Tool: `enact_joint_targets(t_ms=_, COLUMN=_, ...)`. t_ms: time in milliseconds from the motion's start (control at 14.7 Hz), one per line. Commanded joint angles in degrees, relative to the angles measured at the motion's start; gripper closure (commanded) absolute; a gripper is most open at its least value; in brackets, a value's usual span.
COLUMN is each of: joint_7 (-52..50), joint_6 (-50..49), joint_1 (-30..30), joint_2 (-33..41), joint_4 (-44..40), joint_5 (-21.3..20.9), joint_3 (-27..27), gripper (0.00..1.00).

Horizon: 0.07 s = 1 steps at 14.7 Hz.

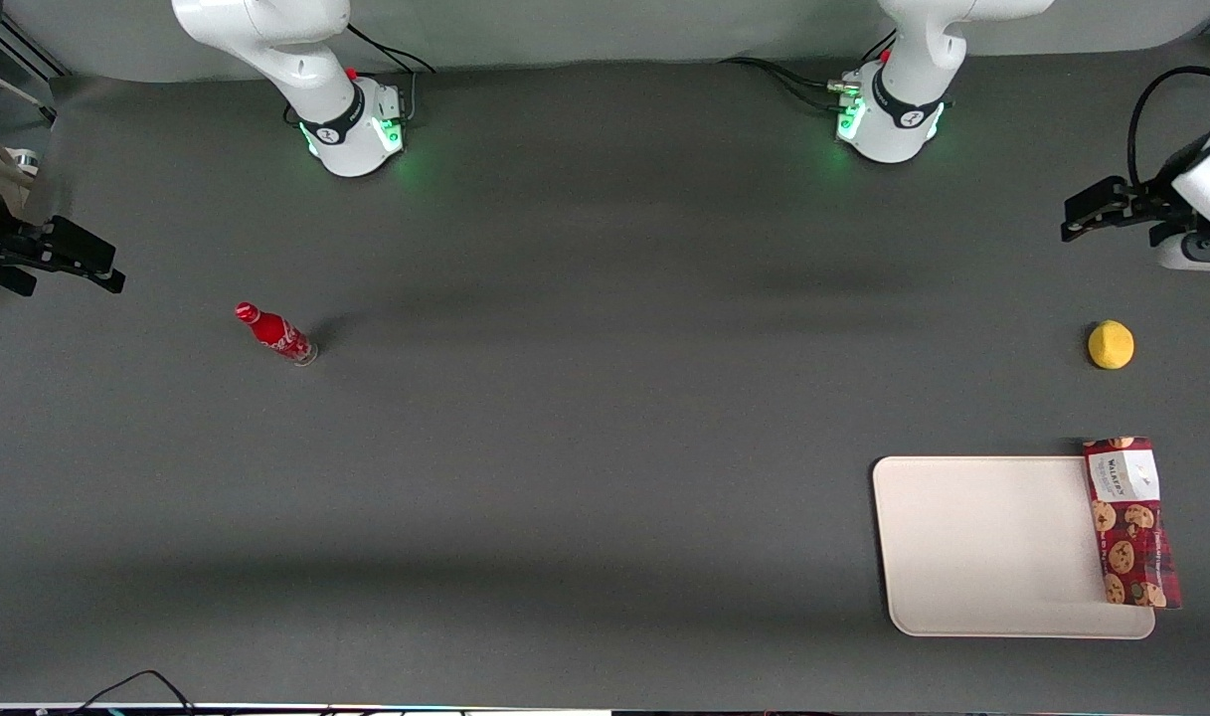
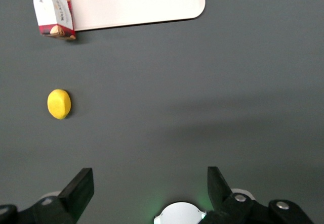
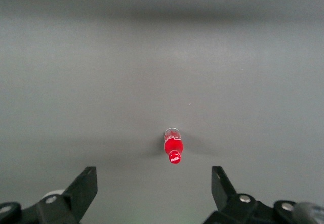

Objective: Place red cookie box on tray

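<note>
A: Largest item?

B: Grey table (image 1: 585, 447), whole only in the front view. Next, cream-white tray (image 1: 982, 542), near the front camera, toward the working arm's end.

A: Task item?

B: Red cookie box (image 1: 1129, 522), lying flat along the tray's short edge, overlapping the rim, partly on the table. The left wrist view shows only its white-label end (image 2: 50, 9) and one tray corner (image 2: 152, 4).

A: Gripper?

B: Gripper (image 2: 147, 188) spread wide, empty, touching nothing, raised over bare table farther from the front camera than the lemon.

A: Others?

B: Lemon (image 1: 1111, 344), between gripper and box; small red soda bottle (image 1: 276, 333), upright, toward the parked arm's end.
</note>
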<state>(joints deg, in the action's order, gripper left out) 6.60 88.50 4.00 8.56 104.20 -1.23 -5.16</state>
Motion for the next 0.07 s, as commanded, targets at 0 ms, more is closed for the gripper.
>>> enact_joint_targets(t_ms=0, joint_7=-1.2, joint_6=-0.2, joint_1=0.9, joint_2=-1.0, joint_4=-1.5, joint_5=-1.4, joint_3=1.2, gripper=0.00)
